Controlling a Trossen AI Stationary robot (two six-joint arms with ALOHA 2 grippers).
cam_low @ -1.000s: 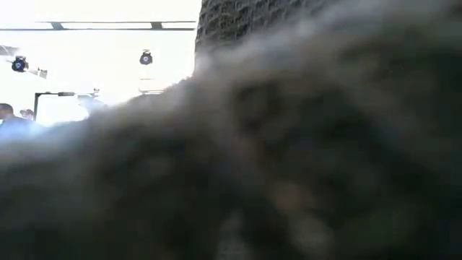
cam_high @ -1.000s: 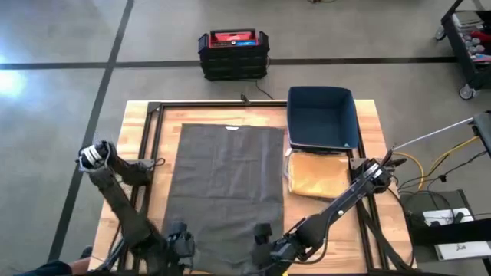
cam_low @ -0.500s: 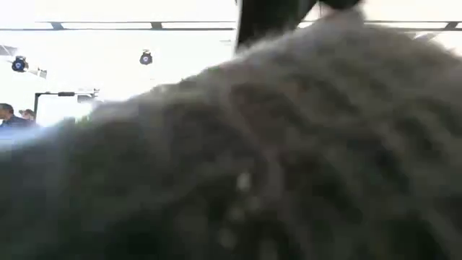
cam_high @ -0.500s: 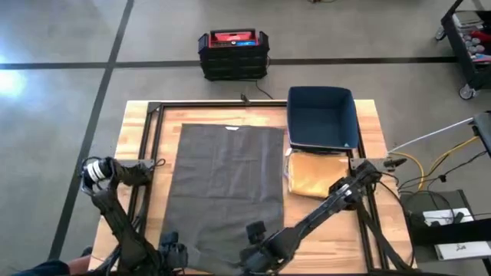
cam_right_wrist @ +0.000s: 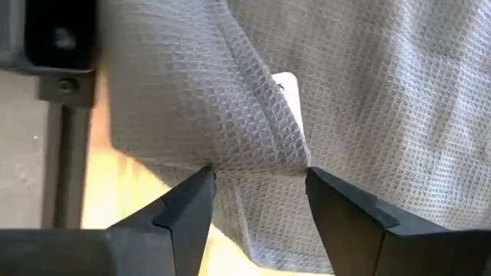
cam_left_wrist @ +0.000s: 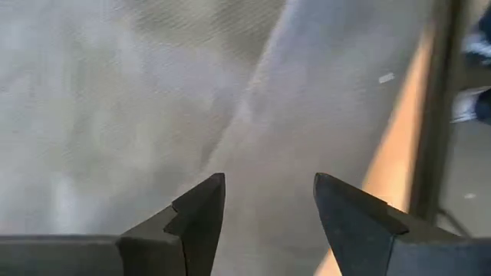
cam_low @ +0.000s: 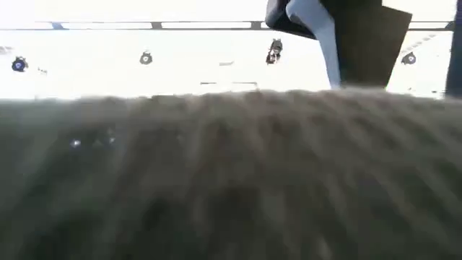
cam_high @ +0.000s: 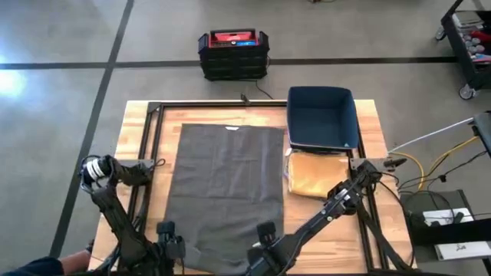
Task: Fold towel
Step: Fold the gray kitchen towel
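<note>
Left gripper [cam_high: 170, 250] at bottom left of the high view, fingers apart over the towel's [cam_high: 227, 188] near corner. Grey towel flat at frame centre. Right gripper [cam_high: 263, 247] at bottom centre, fingers apart around a raised towel fold. Blue bin [cam_high: 322, 119] upper right.

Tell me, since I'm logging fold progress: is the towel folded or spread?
Mostly spread: the towel lies flat on the table; only its near edge is bunched.
</note>
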